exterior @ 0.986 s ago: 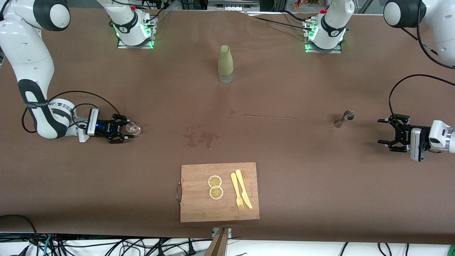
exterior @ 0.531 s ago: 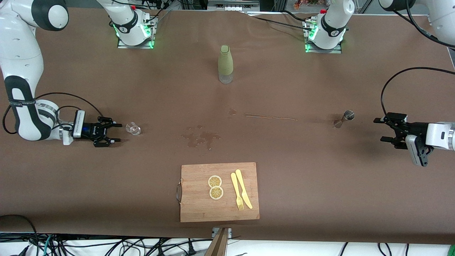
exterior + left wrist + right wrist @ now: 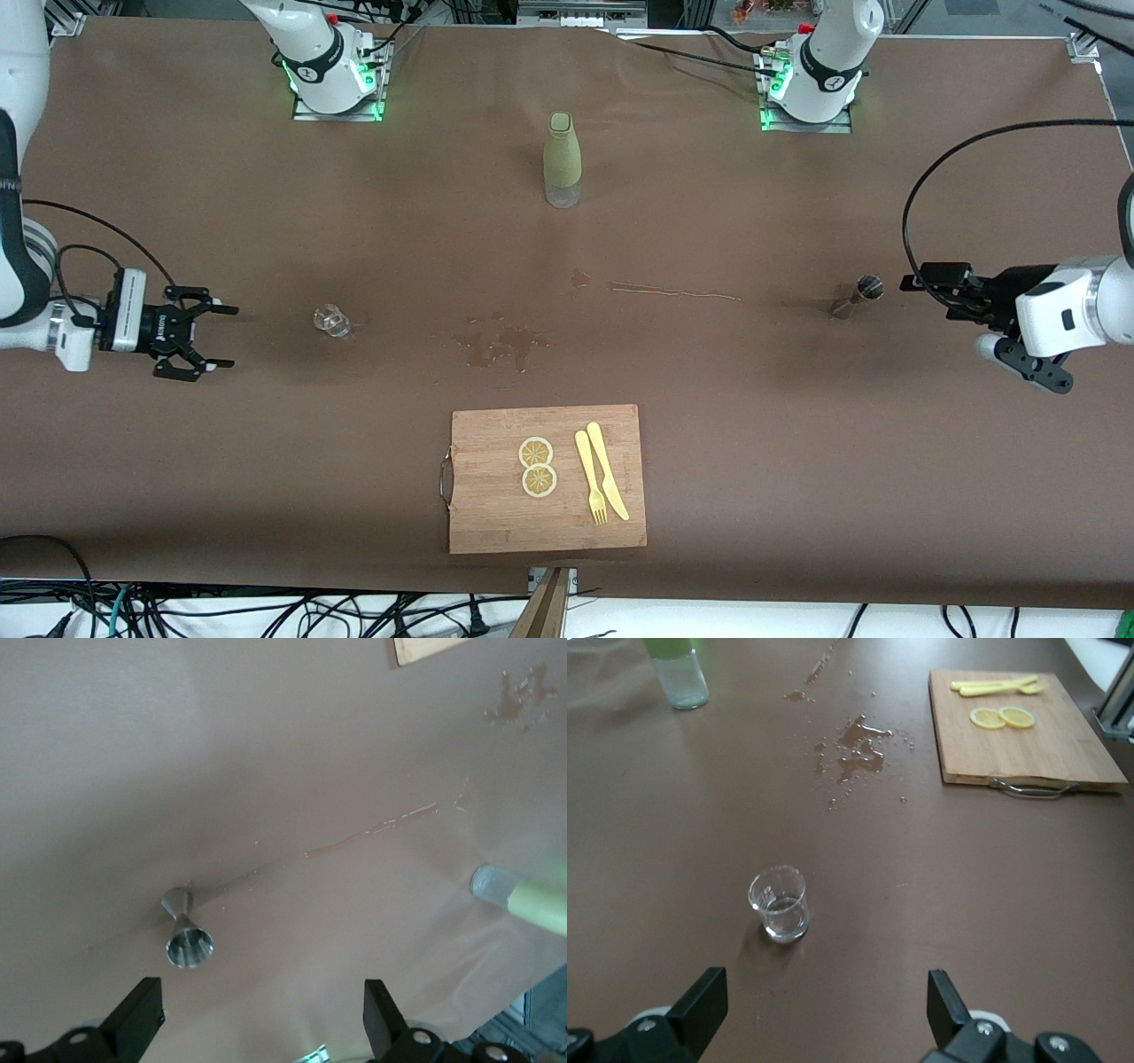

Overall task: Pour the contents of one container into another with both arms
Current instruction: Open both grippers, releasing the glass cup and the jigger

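A small clear glass stands upright on the brown counter toward the right arm's end, with a little liquid at its bottom. The right pincer hovers well above the counter, backed away from the glass, fingers spread wide and empty. Toward the left arm's end a metal jigger stands upright; the left pincer is high up and well away from it, its fingers also wide apart and holding nothing.

Between the two containers the counter is wet: a dark splash lies near the middle, with a smaller spot and a thin streak of liquid running toward the jigger. A green-sleeved bottle with a clear base stands upright, farther from the front camera than the splash, between the two arm bases. Nearer the camera lies a wooden cutting board with a metal handle, carrying two lemon slices and, beside them, a yellow fork and a yellow knife.

Loose cables lie along the counter's edge nearest the camera.
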Motion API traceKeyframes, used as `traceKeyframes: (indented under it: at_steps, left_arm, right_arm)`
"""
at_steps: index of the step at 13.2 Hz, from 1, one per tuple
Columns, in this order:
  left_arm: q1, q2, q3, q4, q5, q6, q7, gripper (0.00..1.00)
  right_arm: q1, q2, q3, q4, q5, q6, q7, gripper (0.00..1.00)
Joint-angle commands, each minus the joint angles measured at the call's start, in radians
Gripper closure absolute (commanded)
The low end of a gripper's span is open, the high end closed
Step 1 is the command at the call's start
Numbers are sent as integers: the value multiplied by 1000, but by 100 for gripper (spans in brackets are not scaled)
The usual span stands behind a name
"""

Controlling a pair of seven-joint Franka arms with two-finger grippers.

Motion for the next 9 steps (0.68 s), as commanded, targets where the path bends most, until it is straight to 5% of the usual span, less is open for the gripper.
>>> traceKeyframes:
  at_steps: [1, 9]
  left_arm:
    - [-11, -99, -56, -41, 135, 5, -47, 0]
    - [-9, -263, -93, -43, 206, 19, -120, 0]
  right_arm:
    - [71, -198, -1, -98, -132, 55, 284, 0]
    - [213, -561, 17, -109, -537, -93, 1195, 0]
